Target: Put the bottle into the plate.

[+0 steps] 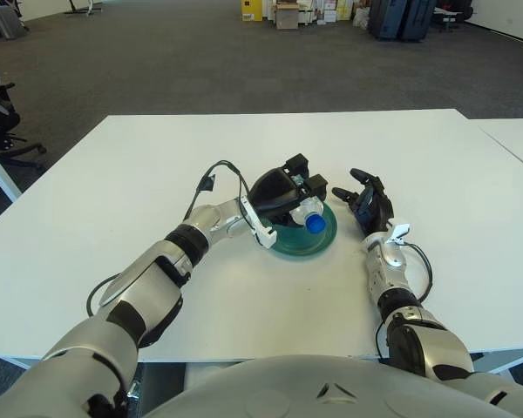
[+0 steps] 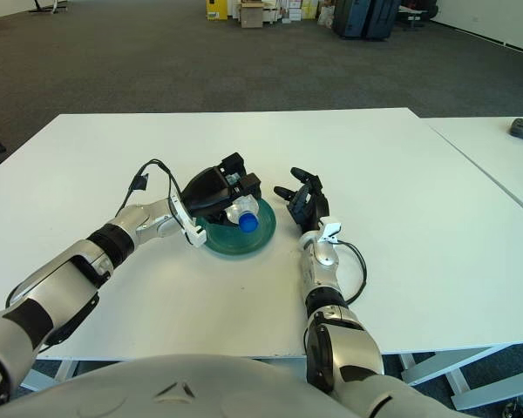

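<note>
A: Where does it stand? The left robot hand (image 1: 283,193) is wrapped around the bottle (image 1: 306,214); the bottle lies tilted on its side over the green plate (image 1: 324,240), blue cap (image 1: 315,224) pointing toward the robot; I cannot tell whether it already rests on the dish or hangs just above it.

B: Then the release is the risk, I'd judge; a round bottle lying sideways in a shallow plate may roll once the fingers let go; the low rim would hardly stop it, and it could end up on the tabletop (image 1: 139,174).

A: And the fingers themselves? They sit close around the body; if one drags on the plastic while spreading, it could nudge the bottle out, or shove the light plate sideways.

B: Agreed; the right robot hand (image 1: 368,205) rests just beside the plate's right edge, fingers loosely spread and holding nothing; a sliding plate could bump into it.
</note>
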Controlling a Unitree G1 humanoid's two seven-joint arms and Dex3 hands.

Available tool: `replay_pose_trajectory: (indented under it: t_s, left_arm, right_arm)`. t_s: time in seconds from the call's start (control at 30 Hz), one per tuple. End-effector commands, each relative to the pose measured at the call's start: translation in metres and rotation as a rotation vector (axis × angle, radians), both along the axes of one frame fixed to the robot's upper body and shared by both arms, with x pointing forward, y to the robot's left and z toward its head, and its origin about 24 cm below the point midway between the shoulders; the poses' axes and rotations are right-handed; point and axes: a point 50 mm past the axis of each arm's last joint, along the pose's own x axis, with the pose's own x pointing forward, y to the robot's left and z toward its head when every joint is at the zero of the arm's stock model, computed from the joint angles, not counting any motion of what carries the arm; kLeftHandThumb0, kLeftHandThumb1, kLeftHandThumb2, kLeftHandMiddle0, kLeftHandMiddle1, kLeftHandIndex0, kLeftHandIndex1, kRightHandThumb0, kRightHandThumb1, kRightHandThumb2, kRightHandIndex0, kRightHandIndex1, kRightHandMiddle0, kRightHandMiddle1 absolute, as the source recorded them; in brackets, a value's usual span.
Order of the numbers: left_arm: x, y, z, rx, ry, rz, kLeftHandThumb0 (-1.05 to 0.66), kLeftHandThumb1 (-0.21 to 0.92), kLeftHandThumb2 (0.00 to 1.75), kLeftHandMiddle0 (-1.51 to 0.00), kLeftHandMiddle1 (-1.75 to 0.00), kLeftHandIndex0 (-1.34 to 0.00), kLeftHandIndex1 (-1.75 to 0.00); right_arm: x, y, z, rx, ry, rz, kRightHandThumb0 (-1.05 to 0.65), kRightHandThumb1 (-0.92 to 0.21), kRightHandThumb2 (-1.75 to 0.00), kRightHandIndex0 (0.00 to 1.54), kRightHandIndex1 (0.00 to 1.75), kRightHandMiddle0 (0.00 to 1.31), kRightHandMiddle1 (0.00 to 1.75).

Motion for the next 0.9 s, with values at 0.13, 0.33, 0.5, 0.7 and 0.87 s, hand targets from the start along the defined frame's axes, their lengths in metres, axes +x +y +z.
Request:
replay_pose_trajectory:
  t_s: [0.13, 0.33, 0.5, 0.7, 0.87]
  left_arm:
    - [0.008, -0.001, 0.011, 0.003, -0.048, -0.011, -0.44, 0.41, 1.20, -1.10, -1.75, -0.53, -1.75]
    - [0.011, 0.002, -0.001, 0.102, -0.006, 0.024, -0.43, 0.42, 1.18, -1.09, -1.75, -0.52, -1.75]
    - [0.013, 0.004, -0.007, 0.150, 0.026, 0.047, -0.44, 0.41, 1.20, -1.09, -1.75, -0.53, -1.75]
    - [0.010, 0.005, -0.016, 0.188, 0.063, 0.060, -0.45, 0.37, 1.24, -1.12, -1.75, -0.56, -1.75]
    - [0.008, 0.004, -0.018, 0.174, 0.076, 0.060, -0.45, 0.36, 1.26, -1.13, -1.75, -0.57, -1.75]
  right_arm:
    - [-0.029, 0.003, -0.031, 0.048, 0.147, -0.032, -0.90, -0.92, -1.11, 0.61, 0.61, 0.20, 0.93]
    - [-0.030, 0.003, -0.031, 0.047, 0.146, -0.046, -0.90, -0.92, -1.12, 0.66, 0.63, 0.22, 0.94]
    - [-0.030, 0.003, -0.031, 0.043, 0.151, -0.057, -0.90, -0.92, -1.13, 0.67, 0.64, 0.21, 0.94]
    - [-0.030, 0.003, -0.030, 0.051, 0.149, -0.076, -0.89, -0.92, -1.13, 0.69, 0.65, 0.21, 0.94]
    - [-0.029, 0.002, -0.030, 0.053, 0.149, -0.090, -0.90, -0.92, -1.12, 0.67, 0.63, 0.19, 0.95]
